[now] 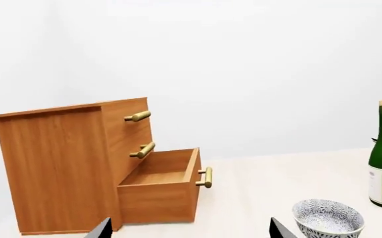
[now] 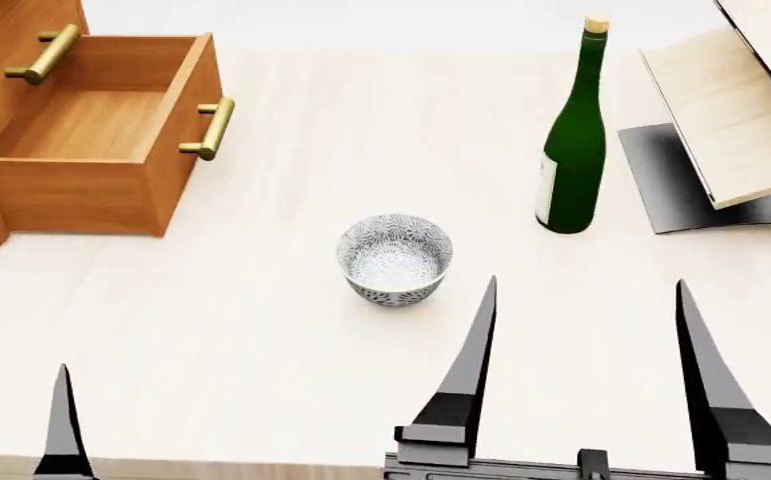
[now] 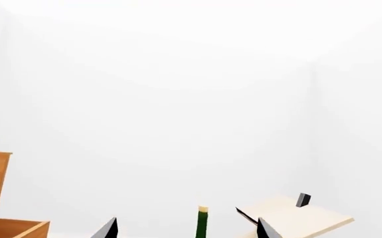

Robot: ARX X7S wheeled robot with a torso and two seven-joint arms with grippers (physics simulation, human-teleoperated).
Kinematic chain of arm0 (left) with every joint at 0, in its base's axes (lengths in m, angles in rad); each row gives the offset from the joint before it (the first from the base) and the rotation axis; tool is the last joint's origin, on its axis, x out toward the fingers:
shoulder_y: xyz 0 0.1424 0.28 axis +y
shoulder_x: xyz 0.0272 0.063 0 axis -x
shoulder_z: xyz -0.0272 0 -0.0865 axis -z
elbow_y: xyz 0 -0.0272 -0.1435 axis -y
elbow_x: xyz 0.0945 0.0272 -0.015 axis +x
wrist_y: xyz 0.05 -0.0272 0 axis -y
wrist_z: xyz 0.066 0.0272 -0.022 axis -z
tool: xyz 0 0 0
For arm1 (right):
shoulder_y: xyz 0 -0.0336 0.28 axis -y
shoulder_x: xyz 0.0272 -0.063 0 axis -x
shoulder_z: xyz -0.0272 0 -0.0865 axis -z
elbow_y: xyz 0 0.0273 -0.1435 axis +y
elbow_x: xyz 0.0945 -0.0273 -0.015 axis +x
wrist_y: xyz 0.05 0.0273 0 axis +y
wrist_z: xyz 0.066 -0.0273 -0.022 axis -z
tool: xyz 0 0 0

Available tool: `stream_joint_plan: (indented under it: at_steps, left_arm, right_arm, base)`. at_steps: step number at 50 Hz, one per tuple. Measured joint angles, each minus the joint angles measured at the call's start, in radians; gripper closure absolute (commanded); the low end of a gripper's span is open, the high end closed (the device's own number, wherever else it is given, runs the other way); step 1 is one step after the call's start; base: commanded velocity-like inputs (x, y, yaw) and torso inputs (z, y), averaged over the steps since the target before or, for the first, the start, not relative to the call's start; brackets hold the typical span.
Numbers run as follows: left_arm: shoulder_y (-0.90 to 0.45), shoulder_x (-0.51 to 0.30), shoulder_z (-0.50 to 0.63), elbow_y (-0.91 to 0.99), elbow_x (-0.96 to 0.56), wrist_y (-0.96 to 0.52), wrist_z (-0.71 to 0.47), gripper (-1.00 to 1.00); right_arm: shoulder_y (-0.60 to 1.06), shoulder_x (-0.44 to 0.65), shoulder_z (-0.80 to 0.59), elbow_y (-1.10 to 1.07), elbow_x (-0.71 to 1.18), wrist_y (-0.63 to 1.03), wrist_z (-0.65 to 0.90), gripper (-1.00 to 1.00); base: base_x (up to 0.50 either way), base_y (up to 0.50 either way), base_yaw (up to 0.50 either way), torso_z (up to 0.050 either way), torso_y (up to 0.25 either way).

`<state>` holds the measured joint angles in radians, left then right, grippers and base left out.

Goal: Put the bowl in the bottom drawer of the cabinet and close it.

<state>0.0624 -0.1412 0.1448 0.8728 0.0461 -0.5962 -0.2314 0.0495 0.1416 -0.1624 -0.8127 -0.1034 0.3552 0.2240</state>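
Note:
The patterned bowl (image 2: 395,258) stands upright on the pale table, in front of the cabinet (image 1: 58,163). The bottom drawer (image 2: 92,130) is pulled out and nothing lies in it; its brass handle (image 2: 209,128) faces the table's middle. My right gripper (image 2: 587,282) is open, just right of the bowl and nearer to me, holding nothing. Only one finger (image 2: 62,425) of my left arm shows in the head view, at the near left. In the left wrist view the left gripper (image 1: 191,230) is open and empty, with the bowl (image 1: 327,217) beside one finger and the open drawer (image 1: 157,188) ahead.
A green corked bottle (image 2: 572,150) stands to the right of the bowl, further back. A pale wooden slanted rack (image 2: 745,110) on a dark base (image 2: 665,180) fills the far right. The table's front edge runs along the bottom of the head view.

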Motion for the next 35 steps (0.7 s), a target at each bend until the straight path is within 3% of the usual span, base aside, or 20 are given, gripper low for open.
stream_joint_plan:
  at_steps: [29, 35]
  left_arm:
    - [0.086, -0.027, 0.001, -0.085, -0.054, 0.042, -0.022, -1.00]
    - [0.094, -0.031, -0.003, -0.101, -0.060, 0.057, -0.030, -1.00]
  right_arm:
    - [0.005, 0.036, -0.053, 0.003, -0.017, 0.043, 0.020, -1.00]
    - [0.004, 0.046, -0.062, 0.004, -0.018, 0.048, 0.019, -1.00]
  base:
    - [0.00, 0.00, 0.00, 0.000, 0.000]
    - [0.37, 0.02, 0.00, 0.000, 0.000]
